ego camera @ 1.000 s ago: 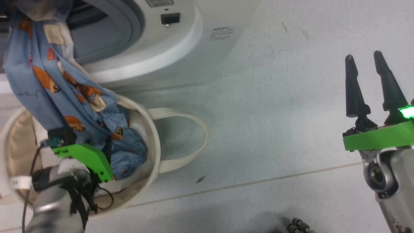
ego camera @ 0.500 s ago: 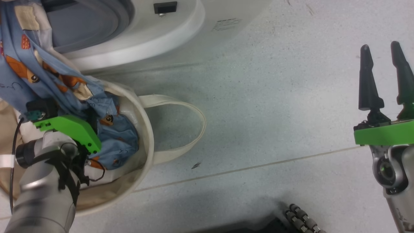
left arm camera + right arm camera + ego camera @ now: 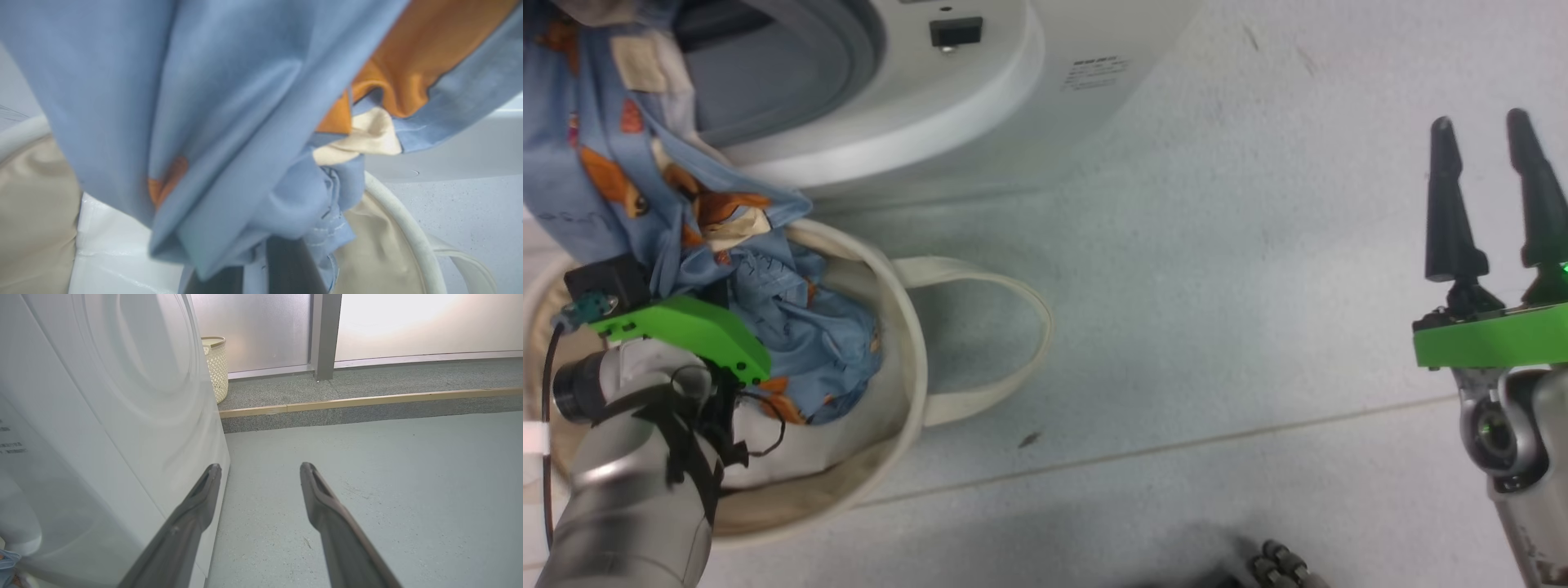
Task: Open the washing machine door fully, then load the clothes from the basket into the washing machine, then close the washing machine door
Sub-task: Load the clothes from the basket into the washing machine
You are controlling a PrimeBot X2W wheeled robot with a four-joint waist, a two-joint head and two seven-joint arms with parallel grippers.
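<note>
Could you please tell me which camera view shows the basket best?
The head view: the basket shows from above, with its right rim, inner wall and loop handle, and the clothes hanging into it. The left wrist view catches bits of its beige wall and rim behind the clothes. The right wrist view faces the washer and floor.

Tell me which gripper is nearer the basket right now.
Left. The left gripper is within the rim of the basket, shut on the clothes. The right gripper is open above the floor, far off to the basket's right.
</note>
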